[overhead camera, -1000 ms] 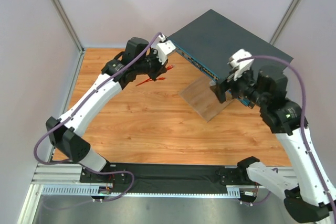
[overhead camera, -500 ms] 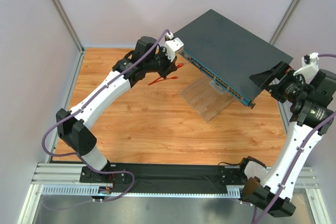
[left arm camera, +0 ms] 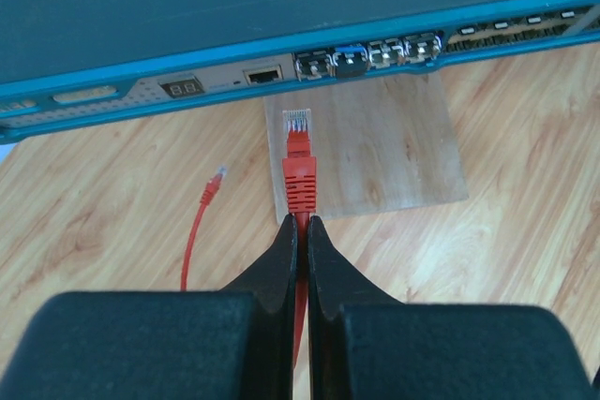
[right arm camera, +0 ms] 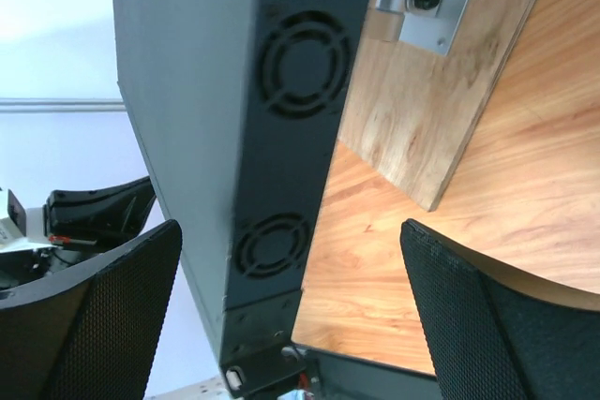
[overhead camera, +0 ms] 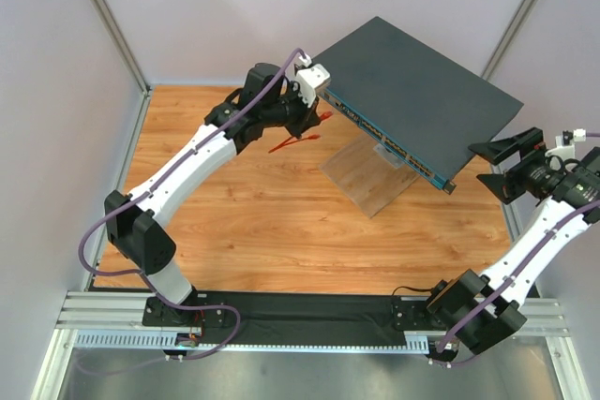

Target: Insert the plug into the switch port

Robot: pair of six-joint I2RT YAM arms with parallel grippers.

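Plug, clamped behind its boot by the left pincer, pointed at the switch port short of it above the counter, while the right pincer, fingers apart, hung clear of the switch.

Top camera looks down from behind; both wrist cameras closely face the shared box
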